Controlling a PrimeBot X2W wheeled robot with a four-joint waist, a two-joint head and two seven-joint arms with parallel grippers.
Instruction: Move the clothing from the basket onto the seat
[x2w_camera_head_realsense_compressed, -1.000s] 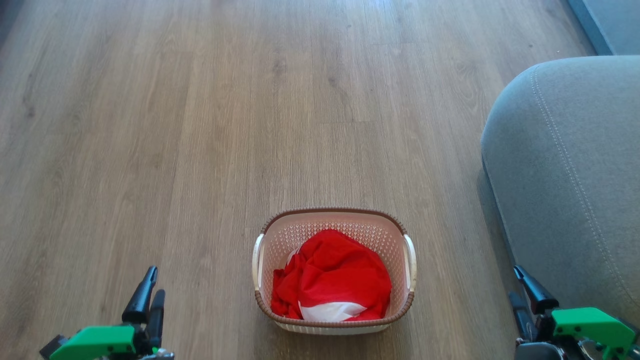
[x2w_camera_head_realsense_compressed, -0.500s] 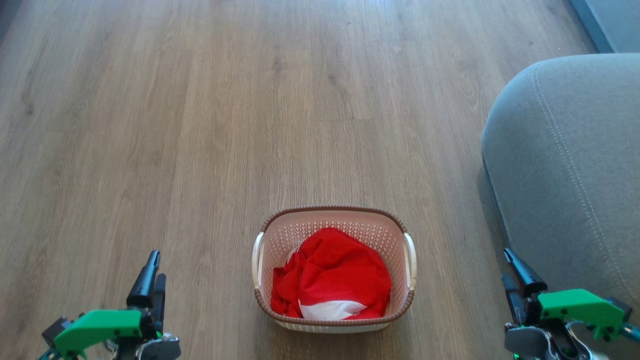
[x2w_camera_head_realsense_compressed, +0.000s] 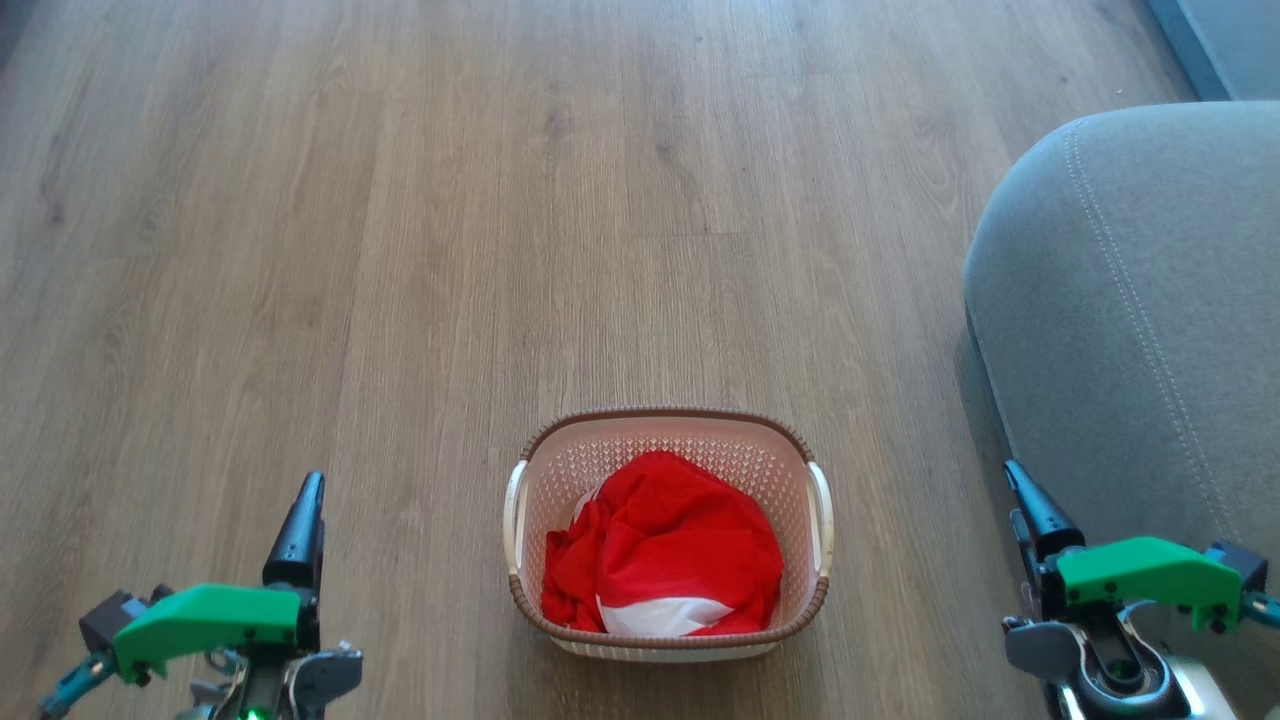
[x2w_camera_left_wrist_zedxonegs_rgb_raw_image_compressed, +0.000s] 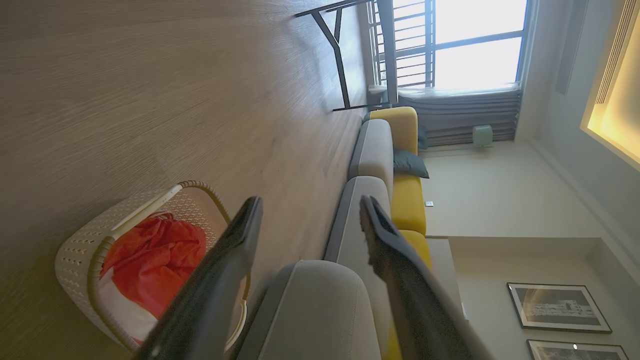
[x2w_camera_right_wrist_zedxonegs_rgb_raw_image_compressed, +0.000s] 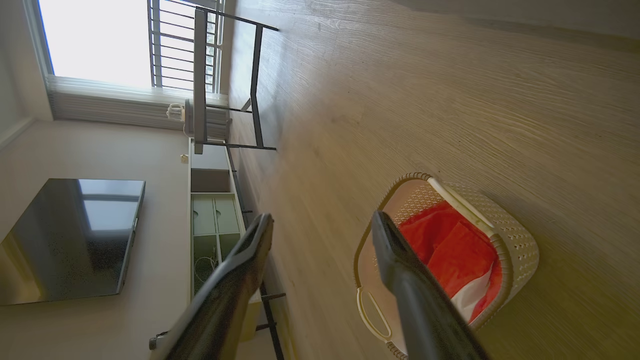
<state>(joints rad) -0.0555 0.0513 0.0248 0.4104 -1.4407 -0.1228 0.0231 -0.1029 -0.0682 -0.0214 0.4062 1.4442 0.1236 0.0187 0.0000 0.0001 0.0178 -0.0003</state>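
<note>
The cream basket (x2w_camera_head_realsense_compressed: 665, 412) stands on the wooden floor, low in the middle of the head view. The red clothing (x2w_camera_head_realsense_compressed: 665, 545) with a white stripe lies crumpled inside it. The grey seat (x2w_camera_head_realsense_compressed: 1140, 330) rises at the right, close to the basket. My left gripper (x2w_camera_head_realsense_compressed: 308, 490) hovers left of the basket, open and holding nothing. My right gripper (x2w_camera_head_realsense_compressed: 1014, 490) is between the basket and the seat's edge, also open and holding nothing. In the left wrist view, the gripper (x2w_camera_left_wrist_zedxonegs_rgb_raw_image_compressed: 311, 202) has the basket (x2w_camera_left_wrist_zedxonegs_rgb_raw_image_compressed: 75, 250), clothing (x2w_camera_left_wrist_zedxonegs_rgb_raw_image_compressed: 150, 255) and seat (x2w_camera_left_wrist_zedxonegs_rgb_raw_image_compressed: 310, 310) beyond it. The right wrist view has its gripper (x2w_camera_right_wrist_zedxonegs_rgb_raw_image_compressed: 322, 217) beside the basket (x2w_camera_right_wrist_zedxonegs_rgb_raw_image_compressed: 520, 240) and clothing (x2w_camera_right_wrist_zedxonegs_rgb_raw_image_compressed: 450, 250).
Wooden floor (x2w_camera_head_realsense_compressed: 400, 200) stretches ahead and to the left of the basket. A black metal-framed table (x2w_camera_right_wrist_zedxonegs_rgb_raw_image_compressed: 255, 100) stands far off by the window. A dark screen (x2w_camera_right_wrist_zedxonegs_rgb_raw_image_compressed: 70, 240) hangs over a low cabinet (x2w_camera_right_wrist_zedxonegs_rgb_raw_image_compressed: 215, 220). The sofa continues with yellow backrests (x2w_camera_left_wrist_zedxonegs_rgb_raw_image_compressed: 407, 200).
Both grippers have risen in the head view, coming forward on either side of the basket, still open. The picture has shifted slightly. The clothing lies as before.
</note>
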